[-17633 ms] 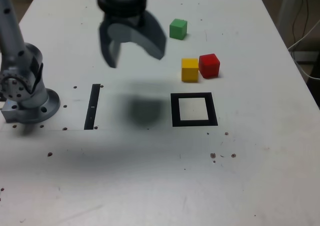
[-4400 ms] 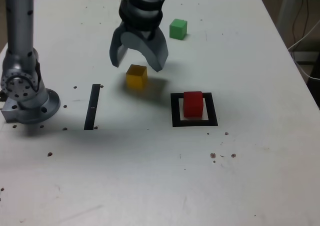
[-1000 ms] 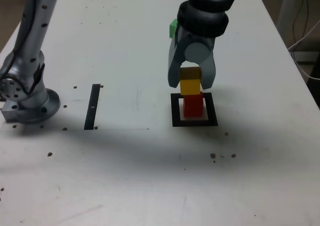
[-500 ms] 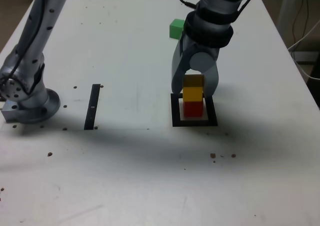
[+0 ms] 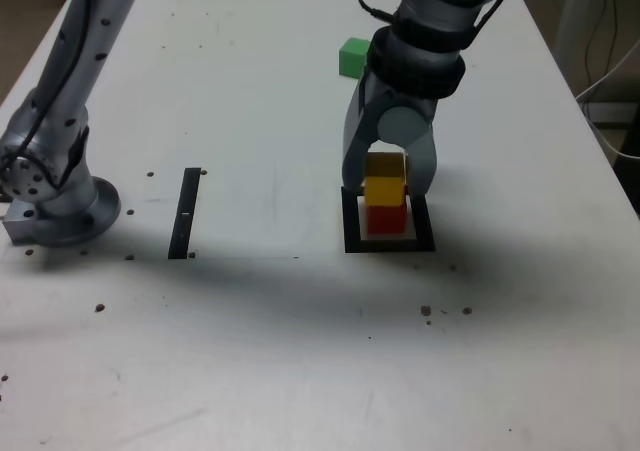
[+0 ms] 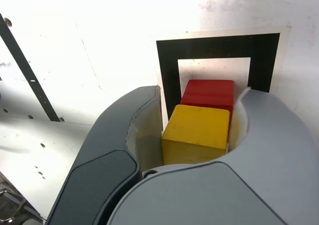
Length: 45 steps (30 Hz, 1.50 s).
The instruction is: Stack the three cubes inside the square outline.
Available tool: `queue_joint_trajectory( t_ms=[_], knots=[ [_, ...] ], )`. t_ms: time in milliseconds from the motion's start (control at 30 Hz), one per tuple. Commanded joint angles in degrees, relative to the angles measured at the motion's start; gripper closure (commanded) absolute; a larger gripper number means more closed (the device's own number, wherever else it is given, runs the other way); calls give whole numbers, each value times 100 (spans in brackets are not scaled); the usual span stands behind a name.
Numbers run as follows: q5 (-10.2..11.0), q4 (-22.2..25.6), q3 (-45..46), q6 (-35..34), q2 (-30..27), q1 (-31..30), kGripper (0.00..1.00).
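Note:
The yellow cube [image 5: 385,189] rests on the red cube [image 5: 386,219], which stands inside the square outline [image 5: 349,233]. My gripper [image 5: 387,185] comes down from above, its curved fingers shut on the yellow cube's two sides. In the wrist view, the yellow cube [image 6: 197,130] sits between the fingers [image 6: 134,125], slightly offset over the red cube [image 6: 209,91], with the outline [image 6: 168,60] around them. The green cube [image 5: 353,58] stands alone behind the arm, partly hidden by it.
The arm's base [image 5: 55,196] is bolted at the exterior view's left. A narrow black strip [image 5: 186,211] lies between the base and the outline. Small dark specks dot the white table [image 5: 300,351]. Cables hang past the table's right edge.
Over the last second my gripper came down with the yellow cube until it met the red cube. Since half a second ago, hardly anything has moved.

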Motion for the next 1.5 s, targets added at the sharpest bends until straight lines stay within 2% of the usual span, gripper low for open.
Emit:
queue_joint_trajectory(
  t_ms=[0, 533, 867, 1033, 1200, 1300, 1467],
  knots=[
    [-10, -3, 42, 10, 26, 17, 1],
    [-32, 7, -86, 112, -23, 22, 1],
    [-26, 202, -167, 172, -118, 26, 1],
    [158, 346, -14, 162, -270, 121, 1],
    [517, 476, 155, 195, -513, 399, 1],
    [693, 535, 178, 358, -586, 625, 1],
    [858, 531, 166, 846, -601, 1053, 0]
  ],
)
